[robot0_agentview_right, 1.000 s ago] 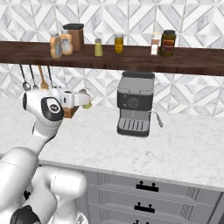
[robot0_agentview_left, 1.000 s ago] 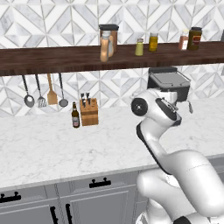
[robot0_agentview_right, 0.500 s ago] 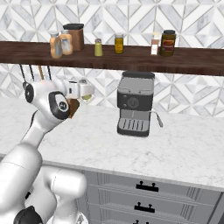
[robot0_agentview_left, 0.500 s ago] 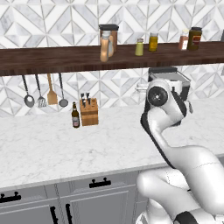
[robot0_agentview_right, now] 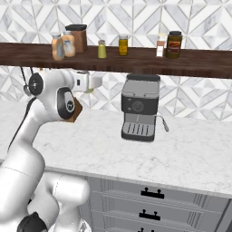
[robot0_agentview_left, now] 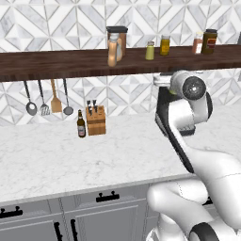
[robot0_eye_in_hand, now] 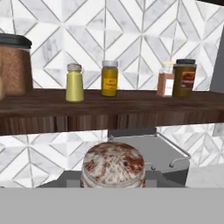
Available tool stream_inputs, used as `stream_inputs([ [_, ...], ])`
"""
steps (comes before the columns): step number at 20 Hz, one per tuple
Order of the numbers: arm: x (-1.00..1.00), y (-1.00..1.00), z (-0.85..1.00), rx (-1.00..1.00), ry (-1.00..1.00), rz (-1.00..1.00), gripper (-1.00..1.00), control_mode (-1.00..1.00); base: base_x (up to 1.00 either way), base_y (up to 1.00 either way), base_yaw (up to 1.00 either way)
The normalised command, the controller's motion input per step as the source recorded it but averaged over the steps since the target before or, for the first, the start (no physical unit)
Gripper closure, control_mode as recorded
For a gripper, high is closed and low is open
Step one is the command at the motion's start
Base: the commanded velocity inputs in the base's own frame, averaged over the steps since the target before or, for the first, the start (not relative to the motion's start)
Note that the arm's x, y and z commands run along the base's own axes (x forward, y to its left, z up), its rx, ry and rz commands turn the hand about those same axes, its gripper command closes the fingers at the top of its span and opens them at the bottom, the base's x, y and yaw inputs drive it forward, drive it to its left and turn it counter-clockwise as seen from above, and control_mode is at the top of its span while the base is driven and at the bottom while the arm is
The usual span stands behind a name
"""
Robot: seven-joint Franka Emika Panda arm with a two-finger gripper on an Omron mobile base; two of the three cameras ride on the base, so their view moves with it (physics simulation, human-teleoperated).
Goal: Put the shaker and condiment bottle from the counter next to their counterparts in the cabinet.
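Gripping: the gripper [robot0_agentview_right: 93, 82] is clamped on the shaker [robot0_eye_in_hand: 113, 164], whose speckled silver cap sits at the bottom of the hand view, between the jaws.
Below the jaws: a grey coffee machine [robot0_agentview_right: 139, 107] stands on the marble counter [robot0_agentview_right: 190, 154], just behind the held shaker.
Above the jaws: the cabinet [robot0_eye_in_hand: 109, 109], a dark plank across the tiled wall.
Up and slightly left: the twin shaker [robot0_eye_in_hand: 74, 82], upright on the plank, beside an amber jar [robot0_eye_in_hand: 109, 78].
Further left: the two orange bottles [robot0_agentview_right: 62, 45], standing close together by a big dark-lidded jar [robot0_agentview_right: 79, 38].
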Motion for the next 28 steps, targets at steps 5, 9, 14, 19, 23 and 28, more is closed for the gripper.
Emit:
stream_inputs([
  [5,-0.27,-0.09,0.49,0.09,0.0,0.1,1.0,-1.0,0.0,0.0,0.0],
  [9,-0.07,-0.01,0.41,0.06,0.0,0.08,1.0,-1.0,0.0,0.0,0.0],
  [14,0.0,0.0,0.16,0.01,0.0,0.05,1.0,-1.0,0.0,0.0,0.0],
  [19,0.09,-0.01,0.0,0.0,0.0,0.08,1.0,-1.0,0.0,0.0,0.0],
  [23,0.07,-0.08,0.2,0.03,0.01,0.1,1.0,-1.0,0.0,0.0,0.0],
  [28,0.0,-0.03,0.4,0.04,0.01,0.1,1.0,-1.0,0.0,0.0,0.0],
])
